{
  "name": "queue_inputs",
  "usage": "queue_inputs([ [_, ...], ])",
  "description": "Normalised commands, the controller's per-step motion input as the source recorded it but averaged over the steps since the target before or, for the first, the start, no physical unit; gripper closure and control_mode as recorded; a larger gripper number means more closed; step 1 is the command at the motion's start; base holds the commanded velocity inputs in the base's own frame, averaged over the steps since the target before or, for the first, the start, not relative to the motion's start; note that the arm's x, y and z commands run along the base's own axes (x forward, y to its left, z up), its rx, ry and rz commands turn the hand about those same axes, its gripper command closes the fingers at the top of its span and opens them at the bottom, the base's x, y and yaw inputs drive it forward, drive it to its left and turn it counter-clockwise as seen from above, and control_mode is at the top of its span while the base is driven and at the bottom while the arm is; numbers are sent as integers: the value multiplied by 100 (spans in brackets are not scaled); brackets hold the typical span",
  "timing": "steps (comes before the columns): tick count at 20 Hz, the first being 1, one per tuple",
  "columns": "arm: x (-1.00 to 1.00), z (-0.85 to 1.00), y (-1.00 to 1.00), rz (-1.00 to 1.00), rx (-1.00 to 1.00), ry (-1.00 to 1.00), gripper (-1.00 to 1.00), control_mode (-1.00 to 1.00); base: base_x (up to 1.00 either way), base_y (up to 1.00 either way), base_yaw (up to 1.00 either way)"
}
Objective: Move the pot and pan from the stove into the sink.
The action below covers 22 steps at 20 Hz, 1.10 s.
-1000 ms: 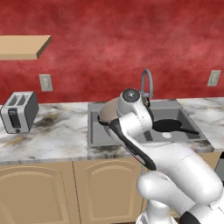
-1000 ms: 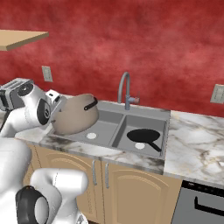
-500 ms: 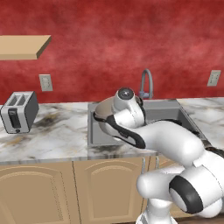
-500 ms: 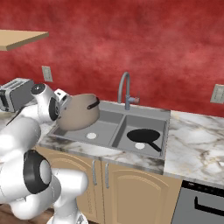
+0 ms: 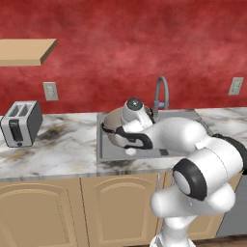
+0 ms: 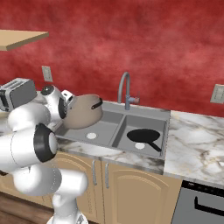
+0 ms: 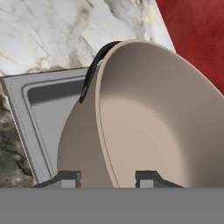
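Gripper [image 7: 107, 177] clamped on pot [image 6: 83, 112] rim, pot tilted above sink [image 6: 164, 116] left basin; pan [image 6: 144, 136] in right basin.

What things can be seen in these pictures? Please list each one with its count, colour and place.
pot: 1, brownish-grey, tilted above the left basin of the sink, its rim between the gripper's fingers
pan: 1, black, lying in the right basin
sink: 1, grey steel, two basins, set into the counter
faucet: 1, grey, curved, behind the sink
toaster: 1, silver and black, on the counter left of the sink
counter: 1, marbled white and grey
shelf: 1, light wood, on the red wall upper left
wall outlets: 2 per base view, pale, on the red wall
cabinets: tan, under the counter
gripper: 1, dark fingers, closed on the pot's rim
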Motion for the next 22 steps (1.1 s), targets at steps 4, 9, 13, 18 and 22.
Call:
queue_inputs([
  [4, 55, -22, -1, 0, 0, 0, 100, -100, 0, 0, 0],
  [9, 44, -27, -3, 0, 0, 0, 100, -100, 0, 0, 0],
  [13, 12, -14, 0, 0, 0, -1, 100, -100, 0, 0, 0],
  [18, 6, -4, 0, 0, 0, 1, 100, -100, 0, 0, 0],
  [22, 24, -22, 0, 0, 0, 0, 100, -100, 0, 0, 0],
])
